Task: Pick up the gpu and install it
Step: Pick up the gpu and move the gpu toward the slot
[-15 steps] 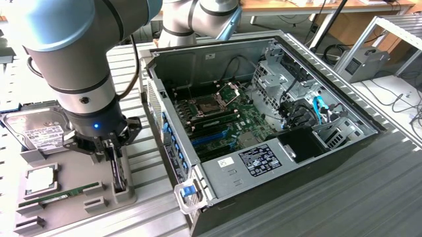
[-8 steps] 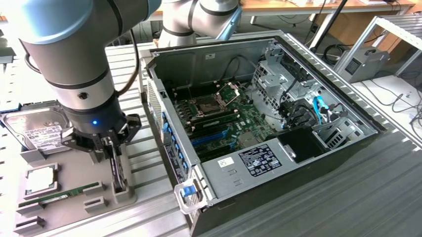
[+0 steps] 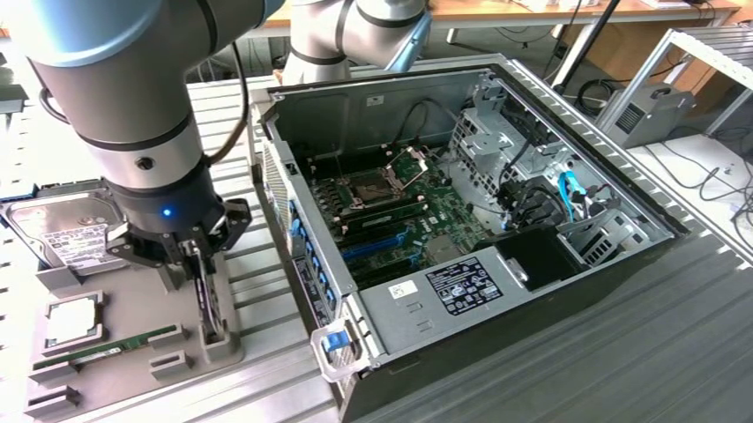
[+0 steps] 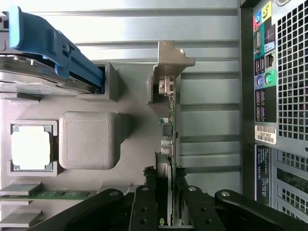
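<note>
One end effector [image 4: 166,192] grips the gpu [image 4: 169,122] between hard drive [image 3: 53,231] and case [image 3: 406,310].

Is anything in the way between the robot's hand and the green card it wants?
No, nothing visible is. The hand is right at the gpu, gripping it with a finger against each side, while the card stands on edge in its gray holder.

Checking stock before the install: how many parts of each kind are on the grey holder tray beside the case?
gpu: 1, on edge, gripped by the gripper
hard drive: 1
CPU: 1
RAM stick: 1
Total: 4
</note>
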`<state>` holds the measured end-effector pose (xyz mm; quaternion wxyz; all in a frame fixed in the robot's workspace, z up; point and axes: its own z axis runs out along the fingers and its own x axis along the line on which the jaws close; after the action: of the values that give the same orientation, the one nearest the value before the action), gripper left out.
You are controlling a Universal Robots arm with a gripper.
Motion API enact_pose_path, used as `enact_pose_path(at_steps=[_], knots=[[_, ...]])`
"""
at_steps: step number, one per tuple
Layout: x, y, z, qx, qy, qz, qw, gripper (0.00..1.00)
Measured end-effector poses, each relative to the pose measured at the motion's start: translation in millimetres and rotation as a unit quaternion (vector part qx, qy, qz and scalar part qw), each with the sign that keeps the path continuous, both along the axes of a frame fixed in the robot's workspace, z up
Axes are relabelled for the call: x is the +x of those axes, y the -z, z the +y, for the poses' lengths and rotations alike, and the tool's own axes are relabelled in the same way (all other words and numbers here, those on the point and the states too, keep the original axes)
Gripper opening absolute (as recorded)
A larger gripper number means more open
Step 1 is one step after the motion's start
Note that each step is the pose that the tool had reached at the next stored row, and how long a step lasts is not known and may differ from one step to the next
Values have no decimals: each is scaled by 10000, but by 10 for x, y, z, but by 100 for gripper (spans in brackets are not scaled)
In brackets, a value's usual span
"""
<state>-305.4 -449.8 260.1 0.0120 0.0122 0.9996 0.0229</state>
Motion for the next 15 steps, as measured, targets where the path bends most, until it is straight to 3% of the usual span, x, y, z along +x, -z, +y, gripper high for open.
enact_pose_path(at_steps=[15], knots=[[1, -139, 7, 43, 0, 0, 10000, 26]])
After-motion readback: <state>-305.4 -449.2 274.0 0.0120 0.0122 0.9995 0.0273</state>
